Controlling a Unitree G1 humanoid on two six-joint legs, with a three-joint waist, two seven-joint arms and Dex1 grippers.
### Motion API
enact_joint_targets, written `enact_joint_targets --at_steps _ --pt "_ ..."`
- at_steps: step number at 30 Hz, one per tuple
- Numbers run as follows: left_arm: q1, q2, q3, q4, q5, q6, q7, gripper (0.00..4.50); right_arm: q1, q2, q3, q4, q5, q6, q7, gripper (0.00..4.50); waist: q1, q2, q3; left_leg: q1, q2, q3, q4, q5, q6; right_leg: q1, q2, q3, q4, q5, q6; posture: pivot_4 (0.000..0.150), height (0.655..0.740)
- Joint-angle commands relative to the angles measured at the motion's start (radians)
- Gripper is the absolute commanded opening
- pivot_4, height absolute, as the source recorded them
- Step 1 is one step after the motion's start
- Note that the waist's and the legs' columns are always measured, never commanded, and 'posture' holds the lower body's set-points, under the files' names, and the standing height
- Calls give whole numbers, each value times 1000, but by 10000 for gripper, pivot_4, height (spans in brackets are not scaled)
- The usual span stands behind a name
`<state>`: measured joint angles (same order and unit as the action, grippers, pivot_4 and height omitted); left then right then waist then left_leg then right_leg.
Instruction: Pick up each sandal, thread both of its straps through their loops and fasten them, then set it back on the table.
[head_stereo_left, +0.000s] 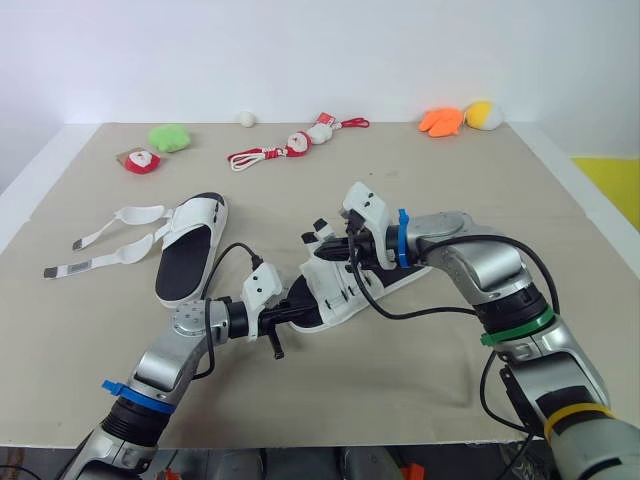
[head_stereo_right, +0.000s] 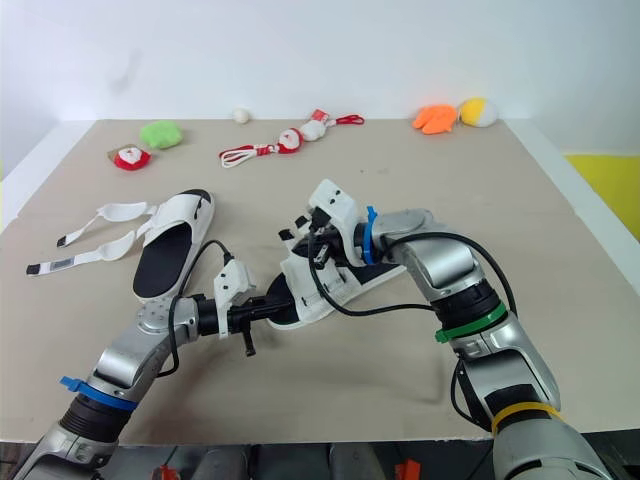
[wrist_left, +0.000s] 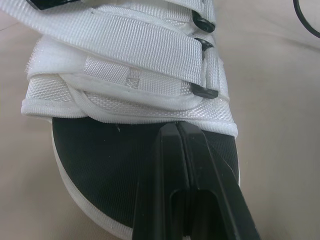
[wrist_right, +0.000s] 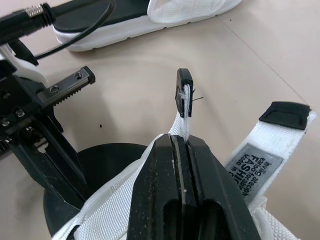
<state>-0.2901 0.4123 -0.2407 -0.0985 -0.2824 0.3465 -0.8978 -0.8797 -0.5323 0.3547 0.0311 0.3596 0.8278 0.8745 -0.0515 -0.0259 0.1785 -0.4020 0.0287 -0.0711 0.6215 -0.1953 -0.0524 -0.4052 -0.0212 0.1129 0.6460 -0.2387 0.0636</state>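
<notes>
Right wrist view, right gripper (wrist_right: 181, 140): pressed together on the end of one white strap (wrist_right: 185, 102), whose black tip pokes out past the fingertips.
Second strap (wrist_right: 257, 160): through its loop and folded back over the sandal, only its tip sticking out.
Left gripper (wrist_left: 177, 127): fingers pressed together over the black footbed (wrist_left: 100, 165) at the toe, with nothing showing between them.
Worked sandal (head_stereo_left: 330, 300): mid-table, between both grippers. The pinched strap has passed its loop (wrist_left: 204, 91).
Other sandal (head_stereo_left: 190, 250): flat on the table (head_stereo_left: 420, 380), well to the left, its open straps (head_stereo_left: 130, 215) spread out beside it.
Progress: you are nearly halfway, by my judgement. The worked sandal's straps are through their loops, the other sandal's two remain open, and then each sandal must be set down.
</notes>
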Motion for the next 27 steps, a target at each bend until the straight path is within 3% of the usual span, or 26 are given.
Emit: enact_joint_targets --at_steps 1,10,27 --pt "48 9 -54 47 40 38 2 0 -11 4 -63 -51 4 -54 9 756 0 0 0 0 0 0 0 0 0 0 0 0 0 0 0 1500 7400" --pt "63 13 -53 36 37 42 4 0 94 -91 -66 -114 -51 -310 140 756 1 0 0 -1 0 0 -2 0 -1 0 0 0 0 -1 1 1500 7400" --pt "50 10 -54 47 39 40 -2 0 35 -18 -38 -94 -120 -339 167 756 2 0 0 -1 0 0 -2 0 -1 0 0 0 0 -1 0 1500 7400"
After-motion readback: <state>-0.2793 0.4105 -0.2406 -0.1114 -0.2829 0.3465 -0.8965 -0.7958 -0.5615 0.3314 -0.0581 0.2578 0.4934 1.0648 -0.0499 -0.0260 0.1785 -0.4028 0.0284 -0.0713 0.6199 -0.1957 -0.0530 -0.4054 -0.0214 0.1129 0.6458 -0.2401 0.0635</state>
